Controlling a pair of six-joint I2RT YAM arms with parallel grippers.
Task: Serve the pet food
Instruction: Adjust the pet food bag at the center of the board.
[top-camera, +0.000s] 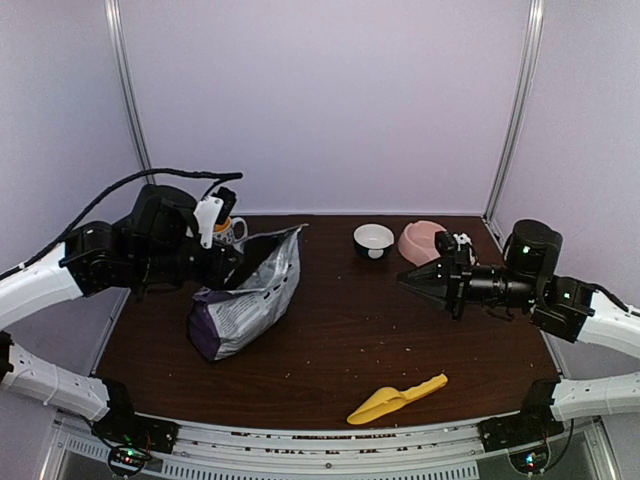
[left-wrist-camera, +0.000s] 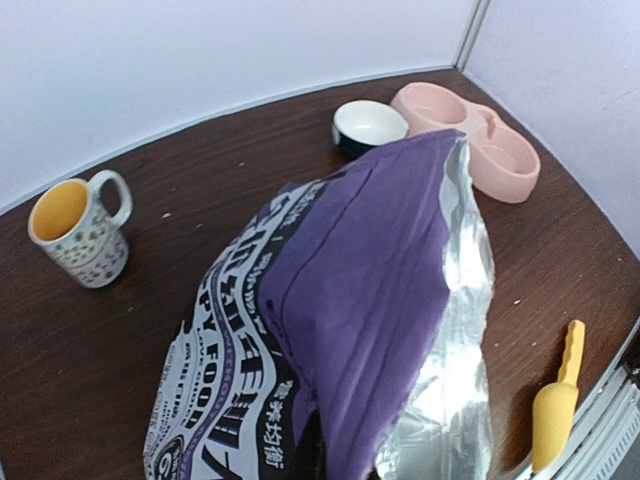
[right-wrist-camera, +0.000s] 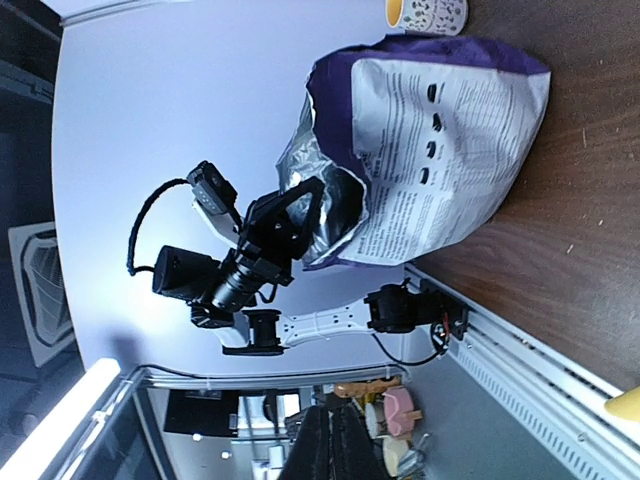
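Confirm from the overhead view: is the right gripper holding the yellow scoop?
No, the yellow scoop lies on the table near its front edge, apart from the right gripper.

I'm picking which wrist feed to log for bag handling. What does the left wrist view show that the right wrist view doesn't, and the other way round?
Only the left wrist view: the pink double bowl, the small bowl beside it, and the whole yellow scoop.
Only the right wrist view: the left gripper clamped on the top edge of the purple bag, and the bag's white printed panel.
Both: the purple bag, the mug and the brown table.
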